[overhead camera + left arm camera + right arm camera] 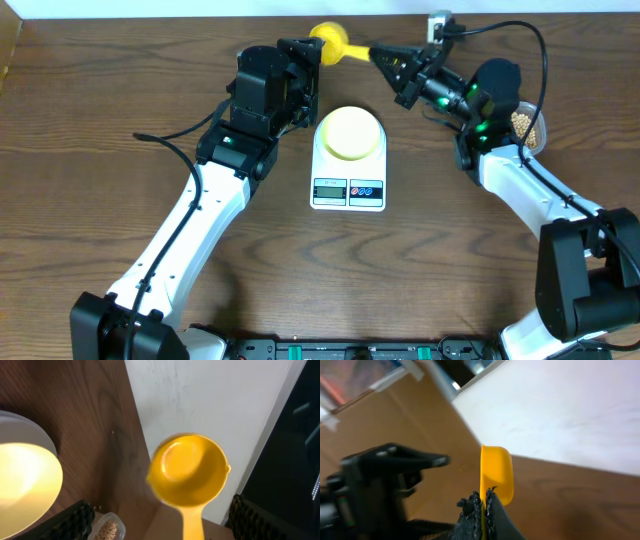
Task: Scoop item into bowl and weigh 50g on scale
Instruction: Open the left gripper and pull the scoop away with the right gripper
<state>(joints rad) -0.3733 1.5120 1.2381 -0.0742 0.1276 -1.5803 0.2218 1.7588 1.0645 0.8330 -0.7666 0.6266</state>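
Observation:
The pale yellow bowl [350, 133] stands on the white scale [348, 190] at mid-table; both also show in the left wrist view, the bowl [25, 480] and the scale [30, 422]. My right gripper [385, 58] is shut on the handle of a bright yellow scoop [330, 42], which hangs above the far table edge. The scoop's cup [189, 467] looks empty. In the right wrist view the scoop [496, 472] is edge-on between the fingers [470, 515]. My left gripper [305, 58] is open beside the cup, touching nothing. The item, tan beans [524, 122], lies in a tub at the right.
The clear tub [107, 530] of beans sits behind my right arm near the far right of the table. A white wall [210, 405] rises just past the table's back edge. The left arm's body [385, 475] stands close to the scoop.

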